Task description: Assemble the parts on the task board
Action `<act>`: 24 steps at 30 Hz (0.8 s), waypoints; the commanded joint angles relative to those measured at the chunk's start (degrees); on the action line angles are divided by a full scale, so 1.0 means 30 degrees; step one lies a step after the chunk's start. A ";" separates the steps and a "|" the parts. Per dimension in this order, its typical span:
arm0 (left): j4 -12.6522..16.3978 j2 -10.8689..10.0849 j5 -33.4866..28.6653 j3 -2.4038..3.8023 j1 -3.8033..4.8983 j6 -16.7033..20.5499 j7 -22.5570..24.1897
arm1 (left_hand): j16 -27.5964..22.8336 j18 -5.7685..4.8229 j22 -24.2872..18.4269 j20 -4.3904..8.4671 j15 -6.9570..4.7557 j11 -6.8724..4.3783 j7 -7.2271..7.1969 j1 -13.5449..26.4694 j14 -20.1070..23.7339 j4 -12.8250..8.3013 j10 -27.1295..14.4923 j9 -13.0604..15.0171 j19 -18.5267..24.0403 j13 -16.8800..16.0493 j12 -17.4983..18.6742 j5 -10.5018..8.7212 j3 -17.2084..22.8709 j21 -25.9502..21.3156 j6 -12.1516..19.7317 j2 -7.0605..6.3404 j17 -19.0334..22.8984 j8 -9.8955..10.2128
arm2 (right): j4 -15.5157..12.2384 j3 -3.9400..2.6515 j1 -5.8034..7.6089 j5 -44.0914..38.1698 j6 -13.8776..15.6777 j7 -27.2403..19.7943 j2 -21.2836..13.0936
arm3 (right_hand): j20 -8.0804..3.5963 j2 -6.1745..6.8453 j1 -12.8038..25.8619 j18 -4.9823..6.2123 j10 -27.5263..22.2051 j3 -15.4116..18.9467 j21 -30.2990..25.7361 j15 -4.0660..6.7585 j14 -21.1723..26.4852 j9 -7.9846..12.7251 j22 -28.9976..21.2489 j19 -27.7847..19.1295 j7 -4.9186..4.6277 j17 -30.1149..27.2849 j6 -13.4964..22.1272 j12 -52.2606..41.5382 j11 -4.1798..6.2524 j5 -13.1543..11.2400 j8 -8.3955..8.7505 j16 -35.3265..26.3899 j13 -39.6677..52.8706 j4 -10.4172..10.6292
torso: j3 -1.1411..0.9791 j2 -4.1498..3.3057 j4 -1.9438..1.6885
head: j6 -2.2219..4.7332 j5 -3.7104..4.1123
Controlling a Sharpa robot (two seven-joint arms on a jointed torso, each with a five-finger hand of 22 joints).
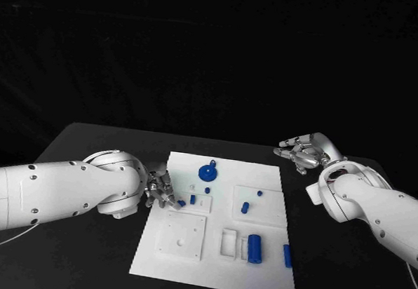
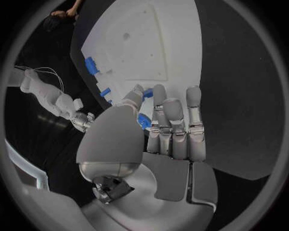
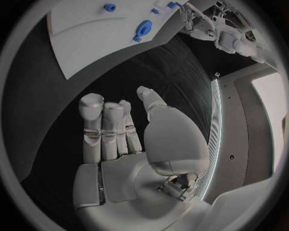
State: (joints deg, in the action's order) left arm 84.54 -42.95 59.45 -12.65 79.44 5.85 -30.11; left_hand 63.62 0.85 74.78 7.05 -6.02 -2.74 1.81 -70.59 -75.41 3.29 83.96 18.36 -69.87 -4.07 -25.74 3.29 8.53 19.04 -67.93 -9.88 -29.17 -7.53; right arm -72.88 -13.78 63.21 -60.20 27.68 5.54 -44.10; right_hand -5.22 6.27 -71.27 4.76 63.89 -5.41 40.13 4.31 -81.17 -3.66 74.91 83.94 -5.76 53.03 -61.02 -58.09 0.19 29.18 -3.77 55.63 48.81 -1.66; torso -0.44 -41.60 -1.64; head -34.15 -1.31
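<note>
Left hand: the left hand (image 1: 163, 190) sits at the board's left edge with a small blue part (image 2: 144, 120) pinched between thumb and fingers; it appears to be mid-placement.
Held part: it hangs just over the board (image 1: 215, 272), near the left edge and close to a short blue peg (image 1: 193, 199).
Board: the white plate lies mid-table, between the two arms.
Seemingly placed: a round blue knob (image 1: 208, 171) near the far edge; two small pieces (image 1: 246, 206) on the raised pad at right.
Near edge: a blue cylinder (image 1: 254, 248) lies beside a slot, and a blue bar (image 1: 287, 255) is just right of it; whether they are seated I cannot tell.
Left to do: the square plate (image 1: 180, 236) shows bare holes, so several fits likely remain; I judge the job around midway at best.
Right hand: the right hand (image 1: 303, 152) is off the board's far right corner, fingers loosely curled, holding nothing.
Table: black table (image 1: 97, 146) all round.
</note>
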 commanded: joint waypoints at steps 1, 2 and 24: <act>0.0385 -0.0263 0.0242 0.0023 0.0053 0.0474 0.1188 | -0.0265 -0.0282 -0.0119 -0.0105 0.0118 0.0067 0.0124 -0.0225 0.0151 -0.0288 0.0622 -0.0906 -0.0051 -0.0028 0.1063 0.0015 -0.0305 -0.0591 0.0515 0.0131 0.0399 -0.0634 | -0.0075 -0.0011 -0.0056 -0.0060 -0.0245 -0.0182 -0.0072 | -0.0016 0.0012 0.0173 0.0347 0.0068 0.0089 0.0091 -0.0030 -0.0134 0.0026 0.1577 0.0999 -0.0040 0.0007 0.0158 -0.0046 -0.0005 0.0059 0.0082 -0.0096 -0.0009 0.0026 | 0.0007 0.0009 -0.0004 | 0.0020 -0.0027; 0.0463 -0.0335 0.0297 0.0024 0.0062 0.0555 0.1332 | -0.0364 -0.0282 -0.0140 -0.0135 0.0163 0.0118 0.0179 -0.0304 0.0293 -0.0339 0.0476 -0.1043 0.0010 -0.0002 0.1216 0.0004 -0.0310 -0.0691 0.0645 0.0124 0.0469 -0.0626 | -0.0087 -0.0011 -0.0067 -0.0052 -0.0249 -0.0186 -0.0086 | -0.0016 0.0012 0.0173 0.0347 0.0068 0.0089 0.0091 -0.0030 -0.0134 0.0026 0.1577 0.0999 -0.0040 0.0007 0.0158 -0.0046 -0.0005 0.0059 0.0082 -0.0096 -0.0009 0.0026 | 0.0005 0.0014 -0.0007 | 0.0042 -0.0021; 0.1403 -0.1253 0.2984 -0.0205 0.0079 0.4013 0.5496 | -0.0975 -0.0233 0.0388 -0.0344 0.0403 0.0326 0.0724 -0.3272 0.0795 -0.1428 0.0335 -0.4840 -0.0328 0.0064 0.3621 0.0934 0.1089 -0.2694 0.0459 0.0021 0.1889 0.0506 | -0.0381 -0.0011 -0.0315 0.0021 -0.0312 -0.0268 -0.0354 | -0.0012 -0.0004 0.0161 0.0352 0.0067 0.0128 0.0068 -0.0036 -0.0138 0.0023 0.1569 0.0996 -0.0050 0.0013 0.0198 -0.0039 -0.0011 0.0073 0.0075 -0.0092 -0.0019 0.0036 | 0.0018 0.0003 -0.0006 | -0.0023 -0.0115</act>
State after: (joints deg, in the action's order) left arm 88.63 -46.78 64.85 -13.24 79.64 14.20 -18.13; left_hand 60.80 0.86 74.95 6.05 -4.76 -2.14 4.05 -80.01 -73.34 -0.99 84.14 3.90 -70.55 -3.97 -14.97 6.01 11.55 11.22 -66.31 -9.85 -23.54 -6.24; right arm -73.87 -13.78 62.32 -60.09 27.52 5.44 -45.12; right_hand -5.22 6.27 -71.27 4.76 63.89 -5.41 40.13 4.31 -81.17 -3.67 74.90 83.94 -5.92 53.01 -60.86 -58.10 0.19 29.18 -3.77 55.63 48.81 -1.66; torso -0.41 -41.56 -1.66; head -34.10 -1.63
